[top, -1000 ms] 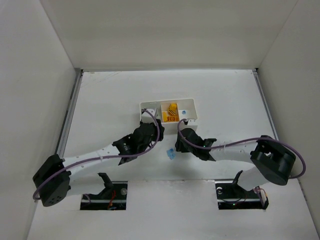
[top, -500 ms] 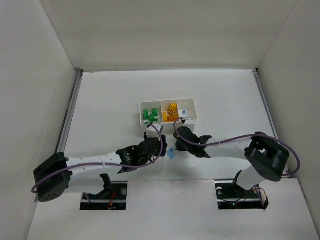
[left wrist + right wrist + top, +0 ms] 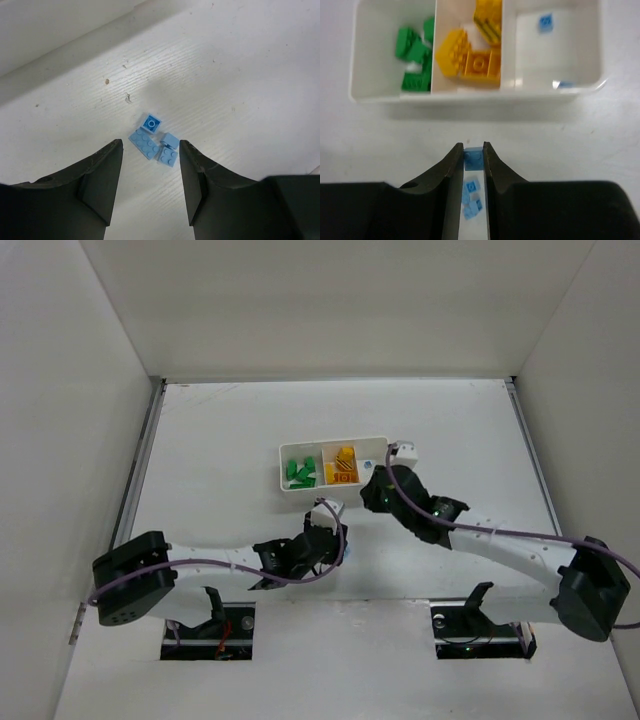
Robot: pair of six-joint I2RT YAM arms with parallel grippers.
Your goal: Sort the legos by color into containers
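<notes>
We hold a blue brick (image 3: 473,156) pinched in the right end effector (image 3: 473,160), tray (image 3: 470,95) just ahead, next a lift to its ahead-right compartment (image 3: 555,50); the left end effector (image 3: 149,149) gapes wide above four loose bricks (image 3: 152,142).

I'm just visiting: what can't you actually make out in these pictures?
Top view: the four loose blue bricks lie under the left gripper and cannot be picked out.
Top view: the right gripper covers part of the tray's right compartment; anything blue behind it can't be seen.
Right wrist view: blue bits below the held blue brick are blurred in the slit between the jaws; number unclear.
</notes>
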